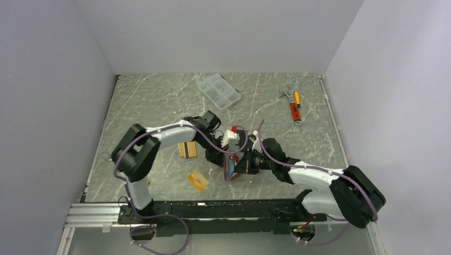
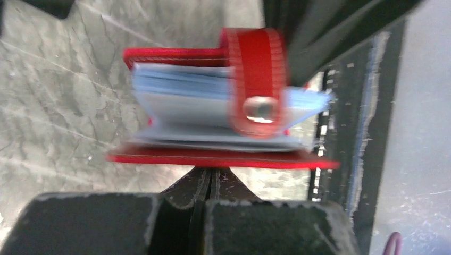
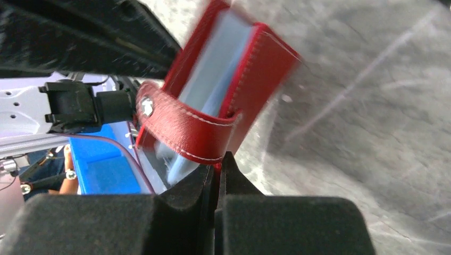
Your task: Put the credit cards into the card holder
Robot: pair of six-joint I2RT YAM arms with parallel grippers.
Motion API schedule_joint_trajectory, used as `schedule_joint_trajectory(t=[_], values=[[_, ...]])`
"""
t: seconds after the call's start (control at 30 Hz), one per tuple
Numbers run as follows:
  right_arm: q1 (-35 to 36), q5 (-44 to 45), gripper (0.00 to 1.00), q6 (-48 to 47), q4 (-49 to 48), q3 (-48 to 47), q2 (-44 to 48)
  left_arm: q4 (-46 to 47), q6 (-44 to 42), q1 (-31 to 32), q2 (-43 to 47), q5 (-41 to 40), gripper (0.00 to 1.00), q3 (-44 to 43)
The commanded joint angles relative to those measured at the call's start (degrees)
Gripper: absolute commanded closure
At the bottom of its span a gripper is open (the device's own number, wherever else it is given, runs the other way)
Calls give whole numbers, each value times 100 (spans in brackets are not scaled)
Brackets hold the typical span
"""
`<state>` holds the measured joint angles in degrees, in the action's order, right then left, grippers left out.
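Over the middle of the table, both claws meet on the red card holder. The left claw is clenched on the edge of one red cover, and the right claw pinches the opposite cover near where the strap joins. The holder looks raised just off the top, gaping a little, with pale blue pockets showing between the covers. That strap crosses the mouth, and I can't tell whether its snap is fastened.

No card is in either claw, so I read this as the opening step, with loading not yet begun. Two credit cards lie left of the action: a striped orange one and a gold one nearer the arm bases. A third card is in sight, partly under the striped one.

Next, the strap must swing clear and the covers spread. Then one claw holds firm while the other lets go and fetches a card. Thin cards lying flat could be awkward to lift.

Underneath is grey-green marbled table, with plain pale walls on three sides. A clear box and a red-handled wrench sit at the far end.
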<state>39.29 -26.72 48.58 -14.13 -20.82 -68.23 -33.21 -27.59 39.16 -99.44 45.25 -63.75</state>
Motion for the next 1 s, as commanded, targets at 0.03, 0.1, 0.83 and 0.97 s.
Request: schedule_joint_trajectory(t=[0.03, 0.1, 0.83, 0.97], values=[[-217, -556, 100, 384, -1424, 626, -459, -288, -287, 286, -769, -806, 100, -554], [-379, -769, 100, 423, -1701, 768, -710, -307, -311, 413, -833, -939, 100, -645], [-506, 1217, 51, -310, 1703, 319, 452, -1004, -530, 1171, -1045, -881, 100, -1665], [-417, 1734, 54, -260, 2102, 177, 815, -1082, -587, 1201, -1087, -861, 100, -1701]])
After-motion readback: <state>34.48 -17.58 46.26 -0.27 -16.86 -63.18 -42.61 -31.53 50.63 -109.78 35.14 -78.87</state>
